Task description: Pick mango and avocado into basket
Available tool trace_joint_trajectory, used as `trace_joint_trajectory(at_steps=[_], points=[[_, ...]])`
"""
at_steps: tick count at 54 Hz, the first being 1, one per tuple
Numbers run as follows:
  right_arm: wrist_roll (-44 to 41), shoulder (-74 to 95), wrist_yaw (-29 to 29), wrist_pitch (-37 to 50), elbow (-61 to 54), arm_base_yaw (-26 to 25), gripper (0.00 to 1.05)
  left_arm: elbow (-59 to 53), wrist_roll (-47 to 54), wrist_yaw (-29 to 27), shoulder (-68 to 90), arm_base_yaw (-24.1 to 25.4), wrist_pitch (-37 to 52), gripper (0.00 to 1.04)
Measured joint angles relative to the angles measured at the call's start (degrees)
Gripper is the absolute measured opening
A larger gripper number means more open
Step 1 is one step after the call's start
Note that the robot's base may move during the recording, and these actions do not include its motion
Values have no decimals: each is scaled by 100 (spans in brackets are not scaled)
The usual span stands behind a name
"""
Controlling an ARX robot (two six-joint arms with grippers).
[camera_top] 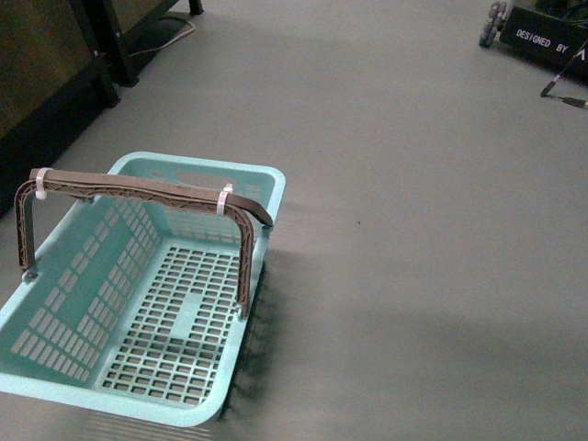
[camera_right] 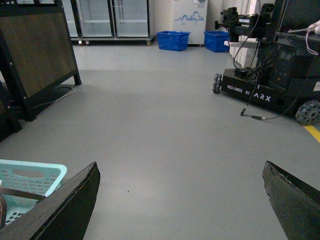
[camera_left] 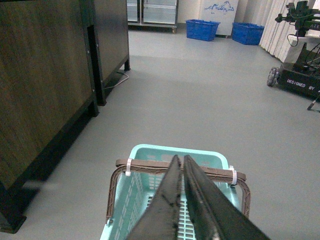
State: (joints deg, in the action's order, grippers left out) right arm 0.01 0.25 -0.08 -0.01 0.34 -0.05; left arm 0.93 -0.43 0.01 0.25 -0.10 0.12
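- Left wrist view: the left gripper [camera_left: 180, 159] is seen narrowed to a thin slit, with nothing held. The teal basket [camera_left: 170, 149] lies below and just beyond its tips, and the raised brown handle [camera_left: 150, 164] crosses behind them.
- The right gripper [camera_right: 181, 170] is spread wide and touches nothing. The basket's corner is seen off toward the left arm's side.

Light-teal plastic basket [camera_top: 55, 276] standing on the grey floor [camera_top: 413, 230].

It stands upright at the lower left of the front view, with its open top facing up. The walls and the bottom are a lattice of small slots, and most of the slotted bottom is visible. The brown ribbed handle [camera_top: 138, 188] is raised over the opening and crosses it from side to side. White zip ties [camera_top: 224, 197] are wrapped around the handle near both ends of its top bar.
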Motion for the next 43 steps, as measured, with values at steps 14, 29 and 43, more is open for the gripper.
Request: trace_joint_trajectory(at_steps=[14,29,43], points=[[0,0,0,0,0,0,97,0,0,-2,2,0,0,54],[0,0,0,0,0,0,97,9,-37,-125,24,-37,-46,99],[0,0,0,0,0,0,97,632,-2776,-437,2686,-37,168,97]])
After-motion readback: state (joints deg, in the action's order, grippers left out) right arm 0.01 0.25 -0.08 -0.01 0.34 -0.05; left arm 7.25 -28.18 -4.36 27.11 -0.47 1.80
